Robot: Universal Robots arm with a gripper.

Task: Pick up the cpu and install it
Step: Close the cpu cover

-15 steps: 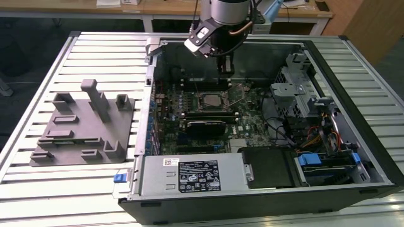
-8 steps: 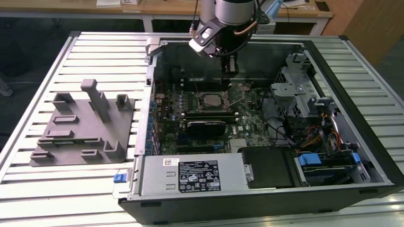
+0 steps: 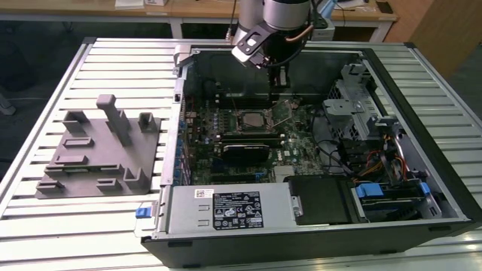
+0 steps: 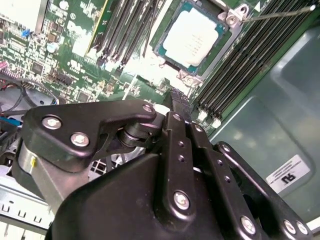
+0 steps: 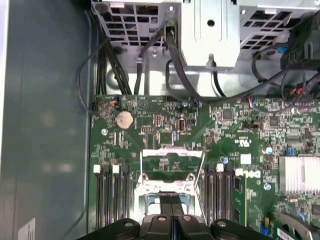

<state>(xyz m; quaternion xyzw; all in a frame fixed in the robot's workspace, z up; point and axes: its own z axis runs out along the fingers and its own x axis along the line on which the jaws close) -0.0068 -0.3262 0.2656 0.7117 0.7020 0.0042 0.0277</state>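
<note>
Two dark fingers (image 5: 164, 205) of the gripper (image 5: 172, 200) are pressed together with nothing held between them, and are hung close by the socket (image 5: 172, 186). Within the socket the cpu (image 4: 192, 40) is seated flat, pale top upward, apart from the fingertips. Memory slots (image 4: 245, 65) are ranked on either side of the socket. Farther from the socket, outside the open computer case (image 3: 444, 164), the grey fixture (image 3: 98, 152) is laid on the slatted table (image 3: 45, 226).

the cpu (image 4: 192, 39) is coloured silvery white, the board (image 5: 150, 127) green, the big block (image 3: 83, 169) grey, and the gripper (image 5: 170, 201) black.
</note>
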